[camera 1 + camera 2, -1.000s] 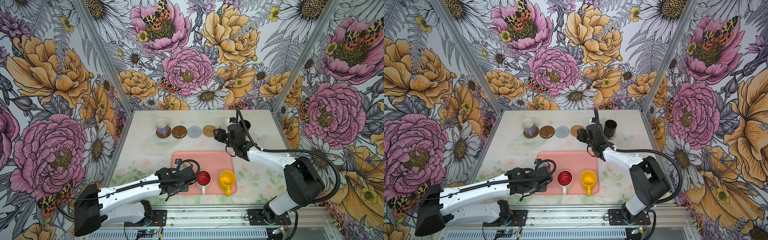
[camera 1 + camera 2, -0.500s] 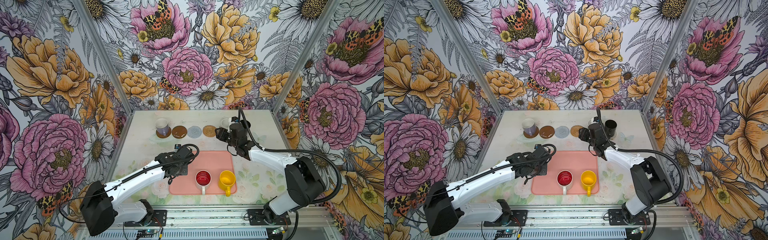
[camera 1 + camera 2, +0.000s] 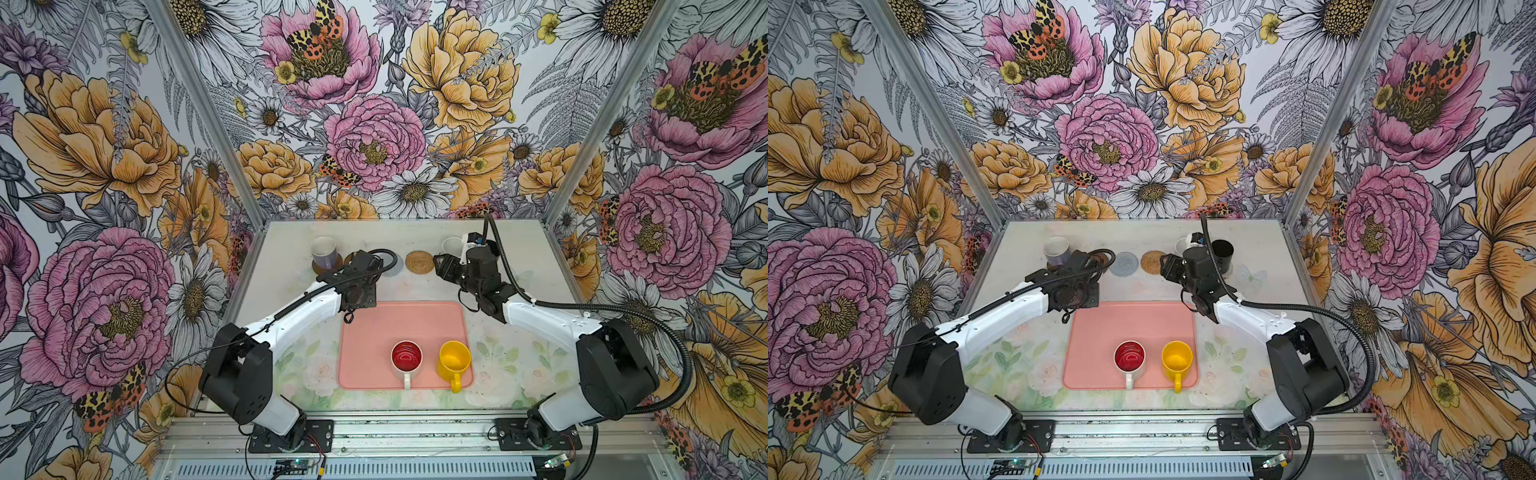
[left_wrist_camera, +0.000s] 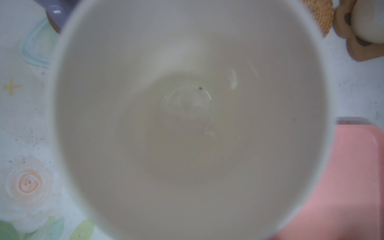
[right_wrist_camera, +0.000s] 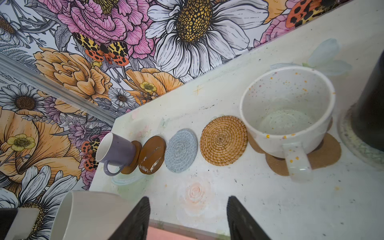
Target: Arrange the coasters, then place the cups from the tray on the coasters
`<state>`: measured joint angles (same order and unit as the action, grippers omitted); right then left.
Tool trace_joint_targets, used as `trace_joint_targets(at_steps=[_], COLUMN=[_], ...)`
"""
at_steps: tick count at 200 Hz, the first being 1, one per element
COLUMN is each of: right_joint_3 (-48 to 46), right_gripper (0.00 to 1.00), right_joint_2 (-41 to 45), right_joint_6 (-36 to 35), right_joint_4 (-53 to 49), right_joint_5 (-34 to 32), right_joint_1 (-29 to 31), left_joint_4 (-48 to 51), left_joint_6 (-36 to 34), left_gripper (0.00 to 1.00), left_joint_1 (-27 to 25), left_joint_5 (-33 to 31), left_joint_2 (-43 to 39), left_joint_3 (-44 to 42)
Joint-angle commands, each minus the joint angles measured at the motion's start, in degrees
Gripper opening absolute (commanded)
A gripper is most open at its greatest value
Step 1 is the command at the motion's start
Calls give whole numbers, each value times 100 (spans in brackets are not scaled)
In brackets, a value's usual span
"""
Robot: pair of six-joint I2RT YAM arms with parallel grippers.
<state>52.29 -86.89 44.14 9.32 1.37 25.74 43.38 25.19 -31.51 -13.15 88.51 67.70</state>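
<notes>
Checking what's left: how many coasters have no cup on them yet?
3, side by side in the back row: a brown disc, a grey woven coaster, a tan rattan coaster, between the lavender cup and the speckled cup. None seems hidden.

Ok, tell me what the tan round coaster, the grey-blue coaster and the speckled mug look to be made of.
Tan round coaster: coiled rattan or straw, matte; a stitched spiral shows.
Grey-blue coaster: woven cotton-like cord, soft and matte, in concentric rings.
Speckled mug: probably glazed ceramic; thick wall, glossy white with coloured flecks.
</notes>
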Motion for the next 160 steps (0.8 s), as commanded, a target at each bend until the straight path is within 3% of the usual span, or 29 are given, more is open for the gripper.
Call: trace_joint_targets(at_steps=[1,80,160], right_joint_3=[-46,-184,-266], right_gripper=[61,61,61], right_joint_2=[217,523,866], right_joint_6=[32,2,-58], right_joint_4=[157,119,-90], right_joint_5=[108,206,183], right_joint_1=[-60,-145,-188], left_joint_4=[-505,-541,-532], left_joint_6=[-415,-822,-1055], left_gripper=[0,0,0], left_joint_1=[180,933,1231], left_joint_5=[75,575,787], left_joint_2=[223,1176,1915], left_joint_3=[527,1539,2024])
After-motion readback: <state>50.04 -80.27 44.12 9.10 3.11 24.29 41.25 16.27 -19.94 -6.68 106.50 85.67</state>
